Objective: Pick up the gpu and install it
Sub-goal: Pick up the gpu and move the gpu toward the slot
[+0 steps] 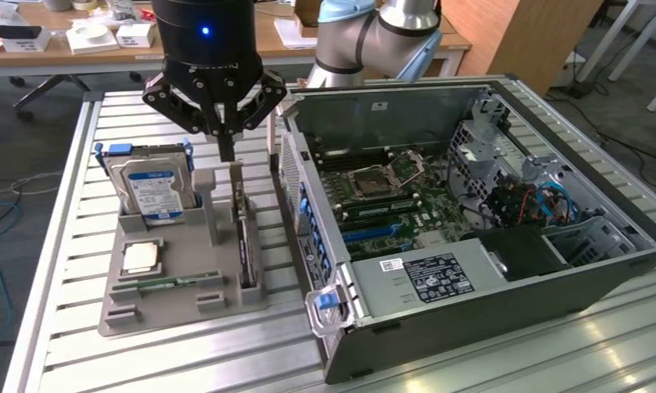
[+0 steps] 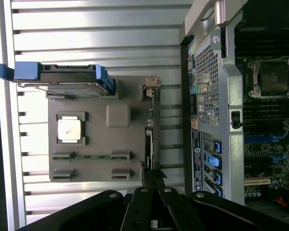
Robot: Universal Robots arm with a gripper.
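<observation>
Slatted aluminium table [image 1: 71, 246] in a workshop (brown wooden desk [image 1: 60, 56] behind). From the exterior view's left: grey plastic parts tray [image 1: 186, 307]; thin black gpu [image 1: 245, 246], edge-on in the tray's slot nearest the case; black gripper [image 1: 228, 151], fingers pinched together and empty, above the gpu; open grey metal computer case [image 1: 524, 295].

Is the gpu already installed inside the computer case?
No: the gpu stands edge-on in a slot of the gray holder on the table, outside the open computer case.
</observation>
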